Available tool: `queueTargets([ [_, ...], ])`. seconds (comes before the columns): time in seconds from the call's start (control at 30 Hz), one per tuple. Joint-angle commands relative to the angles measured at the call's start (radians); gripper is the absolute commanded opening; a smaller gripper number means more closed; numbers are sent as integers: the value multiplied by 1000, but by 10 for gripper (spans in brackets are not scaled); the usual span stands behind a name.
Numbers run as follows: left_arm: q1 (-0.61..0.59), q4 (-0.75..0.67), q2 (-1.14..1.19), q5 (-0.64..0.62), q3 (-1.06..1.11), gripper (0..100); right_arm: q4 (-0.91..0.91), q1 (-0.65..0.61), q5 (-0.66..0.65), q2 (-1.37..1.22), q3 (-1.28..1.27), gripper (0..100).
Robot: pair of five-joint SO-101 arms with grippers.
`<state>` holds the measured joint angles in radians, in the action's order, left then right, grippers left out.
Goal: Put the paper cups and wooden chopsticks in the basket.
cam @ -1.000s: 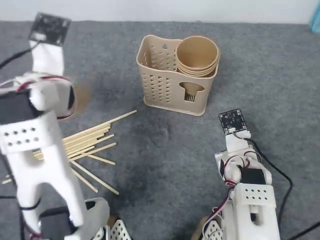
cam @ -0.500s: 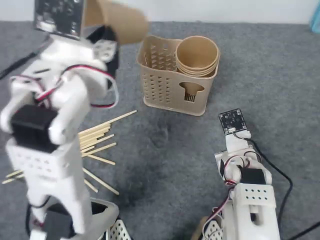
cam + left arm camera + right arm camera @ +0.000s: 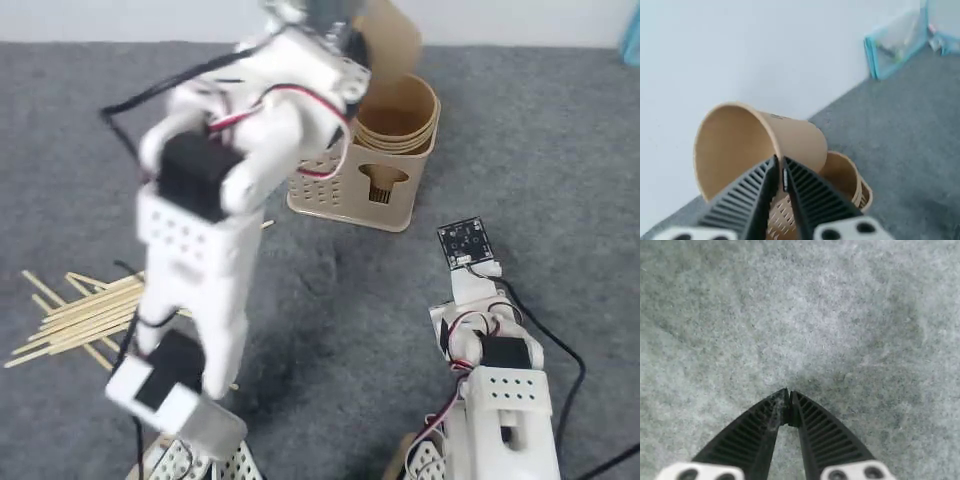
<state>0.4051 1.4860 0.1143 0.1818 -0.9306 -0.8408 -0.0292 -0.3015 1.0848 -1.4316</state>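
Resting near right, the right gripper (image 3: pixel 788 396) is clenched empty over the carpet (image 3: pixel 850 310); wooden chopsticks (image 3: pixel 75 315) lie near left. Farther off, the left gripper (image 3: pixel 780 169), pinching a paper cup (image 3: pixel 797 142), has swung above the basket (image 3: pixel 340 195), so nesting looks next.

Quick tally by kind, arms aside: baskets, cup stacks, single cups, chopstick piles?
basket: 1
cup stack inside the basket: 1 (nested too tightly to count the cups)
single cup, held in the left gripper: 1
chopstick pile on the table: 1 (sticks overlap, no exact count)
Total: 4
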Motion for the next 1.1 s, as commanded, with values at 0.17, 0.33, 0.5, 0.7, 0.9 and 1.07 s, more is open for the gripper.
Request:
queueTargets([
  [0.17,55,66,48,130,-45,10,12,-2,-12,27,9,8],
  [0.33,112,132,49,175,-51,10,12,-2,-14,27,9,8],
  [0.5,107,140,66,212,-44,11,12,-4,-15,27,9,8],
  [0.7,57,140,115,275,-50,13,12,-4,-15,27,9,8],
  [0.9,25,160,77,235,-53,143,12,-4,-15,27,9,8],
  [1.07,-28,161,-57,143,-53,225,12,-4,-15,27,9,8],
])
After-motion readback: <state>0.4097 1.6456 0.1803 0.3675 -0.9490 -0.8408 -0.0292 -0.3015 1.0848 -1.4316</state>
